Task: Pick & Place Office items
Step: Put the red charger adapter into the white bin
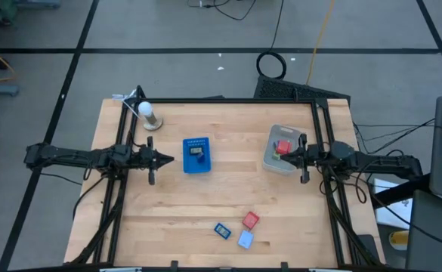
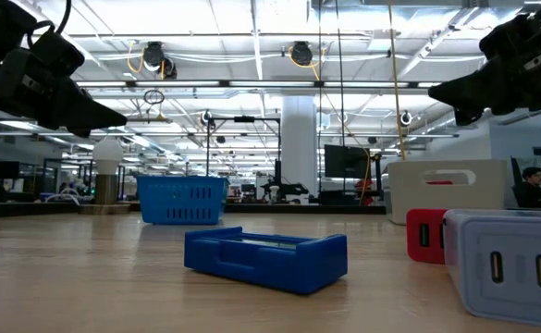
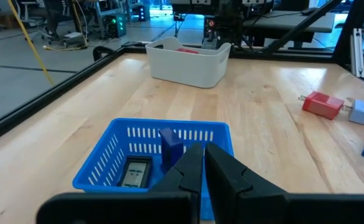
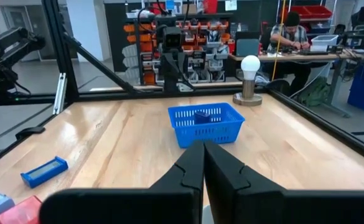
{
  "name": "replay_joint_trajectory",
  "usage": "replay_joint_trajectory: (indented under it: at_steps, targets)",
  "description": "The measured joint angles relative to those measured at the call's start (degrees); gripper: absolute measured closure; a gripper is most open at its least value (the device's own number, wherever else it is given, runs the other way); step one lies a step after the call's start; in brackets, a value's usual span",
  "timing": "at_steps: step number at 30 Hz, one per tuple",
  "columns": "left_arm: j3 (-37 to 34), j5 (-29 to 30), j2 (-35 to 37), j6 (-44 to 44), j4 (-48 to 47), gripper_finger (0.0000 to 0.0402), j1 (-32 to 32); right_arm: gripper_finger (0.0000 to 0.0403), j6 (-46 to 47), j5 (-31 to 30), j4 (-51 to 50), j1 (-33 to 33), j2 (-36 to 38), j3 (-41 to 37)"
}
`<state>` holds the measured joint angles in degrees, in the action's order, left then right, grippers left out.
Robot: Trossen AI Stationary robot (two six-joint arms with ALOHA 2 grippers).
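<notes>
Nearest the front edge, well apart from both arms, three office items lie loose on the table [image 1: 168,204]: a dark blue piece [image 1: 222,230], a red piece [image 1: 251,221] and a light blue piece [image 1: 245,239], close together; these look still to be sorted.

Farther back, the left gripper [image 1: 168,159] hangs above the wood with its fingers pressed together and nothing between them; just ahead of its tips sits the blue basket [image 1: 197,156], which holds a dark grey piece [image 3: 135,172] and a small blue piece [image 3: 171,147]. The right gripper [image 1: 287,150] is likewise closed on nothing, poised over the near rim of the grey bin [image 1: 270,156]; a red piece [image 1: 282,146] lies on a green one inside the bin, right at its fingertips.

So, as a judgement, roughly half is done; four pieces placed, three left.

Beyond the left gripper, a white bulb on a stand [image 1: 146,113] stays out of it.
</notes>
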<state>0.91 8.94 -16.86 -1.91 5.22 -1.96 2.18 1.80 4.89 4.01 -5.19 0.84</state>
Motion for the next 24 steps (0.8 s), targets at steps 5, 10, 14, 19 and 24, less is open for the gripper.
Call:
replay_joint_trajectory:
  at_steps: [5,10,14,19,24]
  targets:
    - [0.00,0.60,0.00,-1.25,0.03,0.0380,0.00,0.0401,0.10,-0.09,-1.06,0.00,-0.02,-0.04]
    - [-0.02,2.94,0.00,-1.96,0.03,0.0380,0.00,0.0399,-0.09,-0.21,-1.94,0.00,-0.04,-0.04]
    - [-0.01,6.50,0.00,-5.78,-0.08,0.0380,-0.02,0.0399,-0.43,-0.33,-2.77,0.00,-0.10,-0.04]
    - [-0.02,9.11,0.00,-5.80,-1.24,0.0380,0.02,0.0399,-0.77,-0.33,-2.74,0.00,-1.50,-0.04]
    - [-0.01,9.19,0.00,-4.41,-1.28,0.0380,0.02,0.0399,-3.56,0.14,1.74,0.00,-4.49,1.43]
